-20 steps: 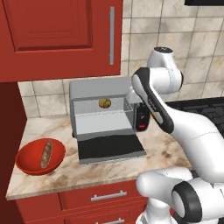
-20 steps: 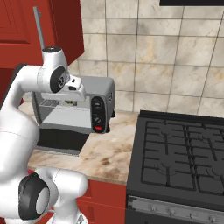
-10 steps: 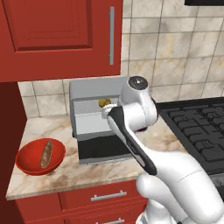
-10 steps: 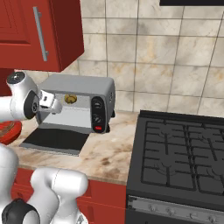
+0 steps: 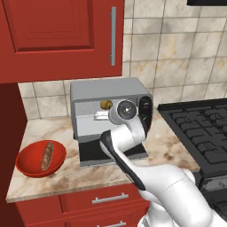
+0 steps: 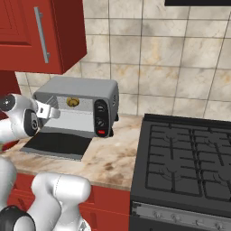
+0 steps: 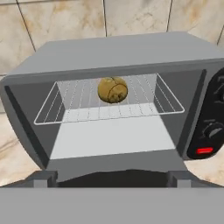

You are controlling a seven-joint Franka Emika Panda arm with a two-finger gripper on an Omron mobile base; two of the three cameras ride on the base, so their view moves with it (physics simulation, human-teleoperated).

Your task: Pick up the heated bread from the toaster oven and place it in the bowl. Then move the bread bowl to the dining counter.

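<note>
Golden-brown roll [image 7: 112, 89] sits on the wire rack at centre frame, inside the open toaster oven [image 7: 131, 57]. Since a second ago the arm has swung in front of the opening. The gripper [image 6: 53, 113] stands wide and empty, ready to reach in. Red bowl [image 5: 26, 160] waits at lower left.

Black stove [image 6: 189, 167] beside red cabinet [image 5: 57, 37]
</note>
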